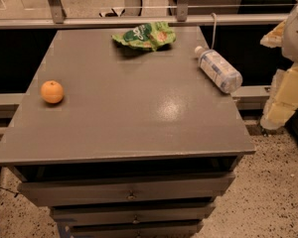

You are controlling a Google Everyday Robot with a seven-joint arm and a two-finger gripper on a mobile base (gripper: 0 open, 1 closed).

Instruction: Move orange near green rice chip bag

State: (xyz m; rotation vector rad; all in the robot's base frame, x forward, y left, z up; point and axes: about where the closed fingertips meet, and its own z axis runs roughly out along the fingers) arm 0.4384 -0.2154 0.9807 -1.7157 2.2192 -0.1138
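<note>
Orange (52, 91) sits at the left of the tabletop (139, 123), with the green rice chip bag (145, 35) at top centre. The hand (280, 108) hangs at the frame's right edge, so the fruit lies far left of it. The hand is open.

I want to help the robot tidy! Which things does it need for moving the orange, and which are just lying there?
For the job: orange, left on the table; green rice chip bag, at the back; pincer, off the table's right edge.
Just lying about: water bottle, on its side at the right.
</note>
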